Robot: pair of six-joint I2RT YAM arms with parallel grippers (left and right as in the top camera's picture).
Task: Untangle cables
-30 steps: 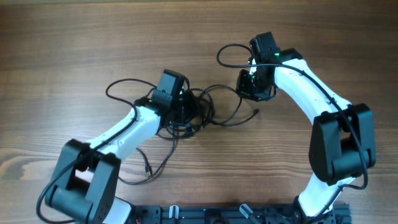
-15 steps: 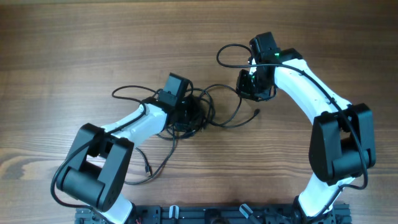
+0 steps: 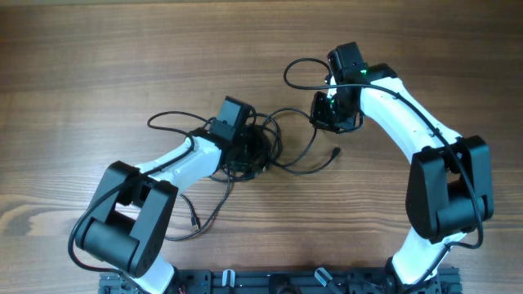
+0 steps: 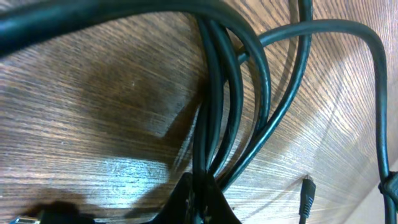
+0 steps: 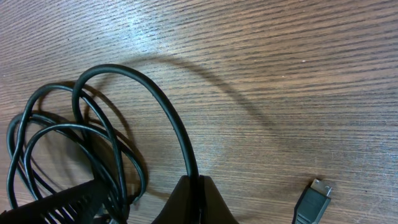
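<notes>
Although one loose end (image 3: pixel 193 219) lies free on the near side, the cables (image 4: pixel 214 93) are not yet untangled. The knot sits in the middle of the worktop (image 3: pixel 98 49), where the left gripper (image 3: pixel 248 149) has its jaws pressed together on several strands. Just beyond, the right gripper (image 3: pixel 325 114) pinches one strand, and farther off bare wood up to the edges leaves room for pulling apart.

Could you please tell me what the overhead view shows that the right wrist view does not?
Overhead only: a cable end trailing toward the near edge. Right wrist only: close up, the right gripper, jaws shut on a single strand. Both: the left gripper down among the cables, the wooden table, some of those cables and a loose plug.
</notes>
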